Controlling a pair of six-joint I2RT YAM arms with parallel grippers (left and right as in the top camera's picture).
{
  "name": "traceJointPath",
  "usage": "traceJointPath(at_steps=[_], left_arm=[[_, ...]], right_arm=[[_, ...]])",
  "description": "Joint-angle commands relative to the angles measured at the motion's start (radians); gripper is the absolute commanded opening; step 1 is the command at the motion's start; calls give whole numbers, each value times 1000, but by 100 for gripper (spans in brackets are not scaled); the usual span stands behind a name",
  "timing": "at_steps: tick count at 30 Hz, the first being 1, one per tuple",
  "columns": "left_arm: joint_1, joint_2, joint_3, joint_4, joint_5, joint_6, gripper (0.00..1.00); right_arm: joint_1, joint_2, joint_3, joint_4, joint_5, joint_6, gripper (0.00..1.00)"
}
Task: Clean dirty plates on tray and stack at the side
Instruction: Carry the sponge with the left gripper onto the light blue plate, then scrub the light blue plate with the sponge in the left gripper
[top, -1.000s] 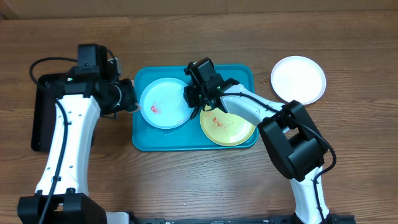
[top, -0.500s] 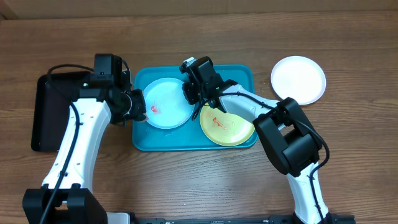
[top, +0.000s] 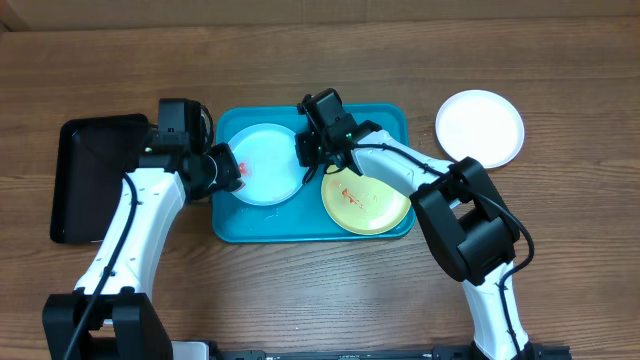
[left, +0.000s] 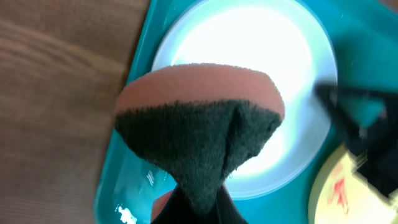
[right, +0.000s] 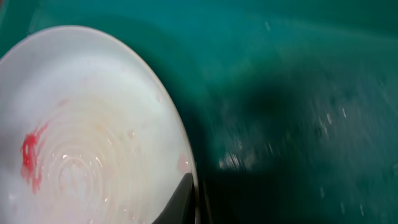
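The right gripper (top: 308, 157) is clamped on the right rim of the light blue round plastic plate (top: 262, 165), lying in the large turquoise rectangular plastic tray (top: 385, 118); the left gripper (top: 224, 171) pinches an orange-and-dark-green sponge (left: 199, 124) over its left edge

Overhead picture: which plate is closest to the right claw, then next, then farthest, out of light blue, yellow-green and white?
From the right claw:
1. The light blue plate, left side of the tray; the claw pinches its right rim.
2. The yellow-green plate, right side of the tray.
3. The white plate, off the tray, far right on the table.
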Motion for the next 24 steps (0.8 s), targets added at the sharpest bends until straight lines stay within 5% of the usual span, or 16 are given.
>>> traceJointPath(at_steps=[1,19,24], left_arm=[[-23,2,-48,86,11,-52,4],[-160,245,-68,366,24,-74,4],[-148,302,-68,386,-74,-72,6]], right_arm=[[1,-26,-9,-95,16,176,4],[26,-30,-9,-126,-38,175,4],[26,-30,-9,-132,-38,175,4]])
